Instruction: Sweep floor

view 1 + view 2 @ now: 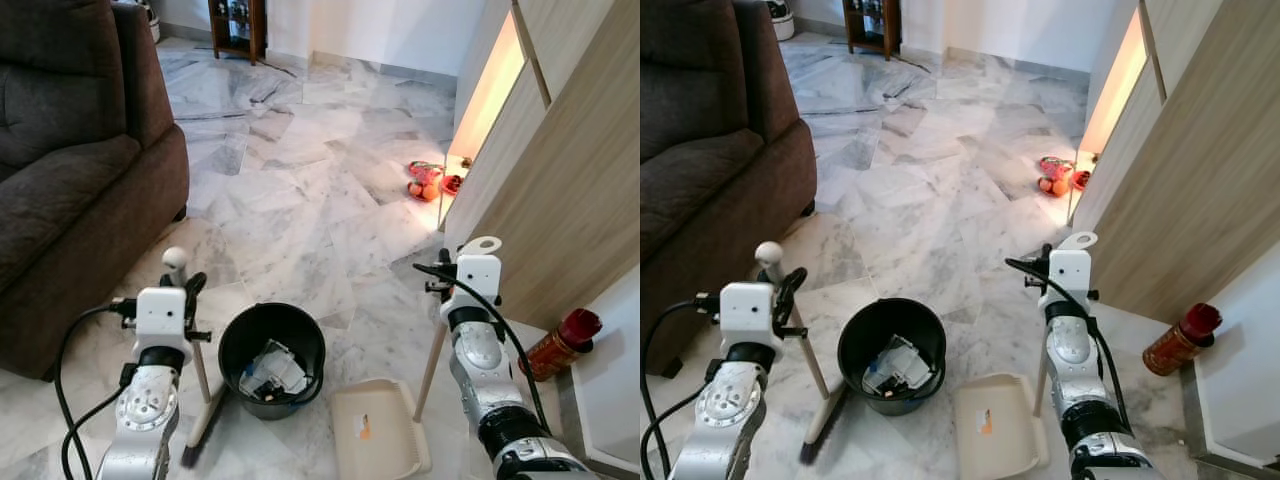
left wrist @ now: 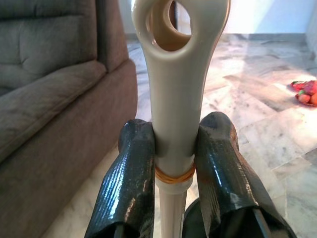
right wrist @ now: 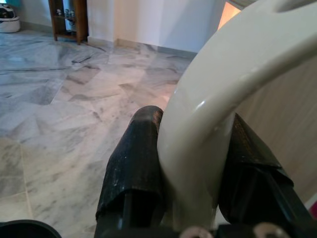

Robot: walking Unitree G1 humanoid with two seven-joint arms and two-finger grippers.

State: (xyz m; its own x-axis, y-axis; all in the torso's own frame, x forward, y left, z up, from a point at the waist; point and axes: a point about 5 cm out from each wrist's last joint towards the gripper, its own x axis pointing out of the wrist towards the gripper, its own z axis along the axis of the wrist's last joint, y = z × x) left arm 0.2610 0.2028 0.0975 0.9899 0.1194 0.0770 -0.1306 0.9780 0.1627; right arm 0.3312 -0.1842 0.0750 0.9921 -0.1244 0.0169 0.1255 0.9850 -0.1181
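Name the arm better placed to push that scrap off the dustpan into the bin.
Right. The right claw is shut on the dustpan handle, and the dustpan with the orange scrap sits beside the black bin. The left claw grips the broom handle.

The marble floor (image 1: 300,190) bears a black bin (image 1: 272,358), cream dustpan (image 1: 378,432), sofa (image 1: 70,180) and red bottle (image 1: 560,345).

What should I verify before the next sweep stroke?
1. Left hand shut on broom handle: ok.
2. Right hand shut on dustpan handle: ok.
3. Dustpan flat on floor, beside the bin: ok; a small orange scrap lies in it.
4. Broom head on floor left of bin: ok.
5. Bin upright, with trash inside: ok.
6. Red bottle at the cabinet, near the right arm: not ok, could be knocked.
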